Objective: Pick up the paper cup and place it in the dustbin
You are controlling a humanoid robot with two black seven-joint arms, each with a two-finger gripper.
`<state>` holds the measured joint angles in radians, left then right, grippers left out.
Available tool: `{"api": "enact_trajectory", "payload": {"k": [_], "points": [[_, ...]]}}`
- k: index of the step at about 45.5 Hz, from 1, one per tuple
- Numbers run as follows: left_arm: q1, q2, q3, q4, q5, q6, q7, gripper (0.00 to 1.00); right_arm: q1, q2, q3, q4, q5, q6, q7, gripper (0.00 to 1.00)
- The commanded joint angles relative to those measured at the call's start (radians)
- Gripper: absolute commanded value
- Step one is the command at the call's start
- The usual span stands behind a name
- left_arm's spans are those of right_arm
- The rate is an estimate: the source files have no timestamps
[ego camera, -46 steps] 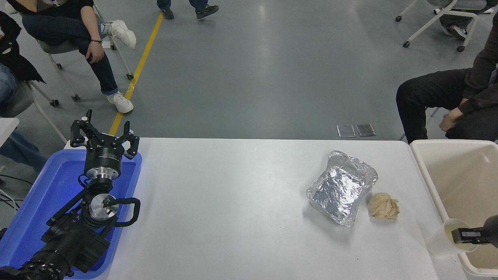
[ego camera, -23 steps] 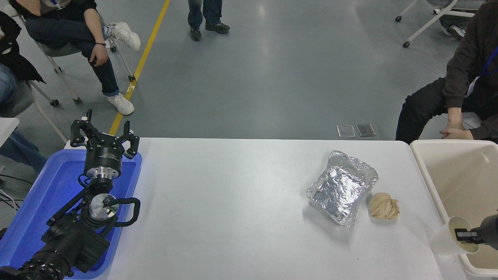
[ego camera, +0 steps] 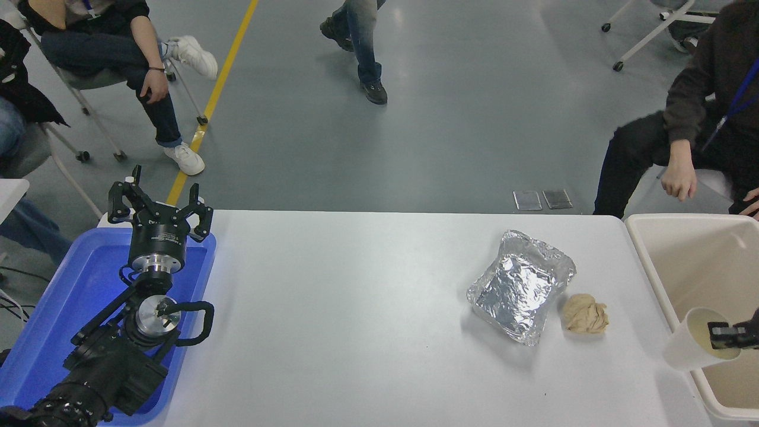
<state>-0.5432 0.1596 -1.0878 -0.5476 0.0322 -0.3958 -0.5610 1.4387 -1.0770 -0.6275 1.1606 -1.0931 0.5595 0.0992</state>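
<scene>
At the table's right edge, the paper cup (ego camera: 691, 347) is held off the surface, tilted with its cream mouth turned toward the right and overlapping the near-left rim of the dustbin (ego camera: 658, 270), so that the cup's open end sits above the bin's wall while its base hangs over the white table (ego camera: 356, 332). One black finger of the right gripper (ego camera: 726, 336) reaches inside the cup's mouth, and the jaws are clenched on the cup's rim (only the fingertip and a sliver of the wrist show at the picture's right border). Just left of the bin, a small tan lumpy wad (ego camera: 585, 314) lies on the table, touching or nearly touching the lower right corner of a wrinkly silver foil container (ego camera: 520, 286). Well apart, at the lower left, the left gripper (ego camera: 159, 204) is parked over a blue plastic tray (ego camera: 53, 308) with its fingers spread and nothing between them. Beyond the table, a seated person (ego camera: 699, 118) in dark clothes is next to the bin's far corner, and other people sit or walk farther back.
</scene>
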Motion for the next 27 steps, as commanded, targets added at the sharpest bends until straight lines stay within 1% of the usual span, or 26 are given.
{"api": "enact_trajectory", "payload": {"k": [1, 7, 11, 27], "points": [[0.000, 0.000, 0.000, 0.000, 0.000, 0.000, 0.001, 0.99, 0.415, -0.041, -0.175, 0.053, -0.005, 0.201, -0.004, 0.00], [0.000, 0.000, 0.000, 0.000, 0.002, 0.000, 0.001, 0.99, 0.615, -0.005, -0.345, 0.054, -0.002, 0.226, 0.004, 0.00], [0.000, 0.000, 0.000, 0.000, 0.000, 0.000, 0.001, 0.99, 0.686, 0.023, -0.419, 0.056, 0.001, 0.226, 0.005, 0.00], [0.000, 0.000, 0.000, 0.000, 0.002, 0.000, 0.001, 0.99, 0.759, 0.037, -0.449, 0.068, 0.002, 0.226, 0.005, 0.00]]}}
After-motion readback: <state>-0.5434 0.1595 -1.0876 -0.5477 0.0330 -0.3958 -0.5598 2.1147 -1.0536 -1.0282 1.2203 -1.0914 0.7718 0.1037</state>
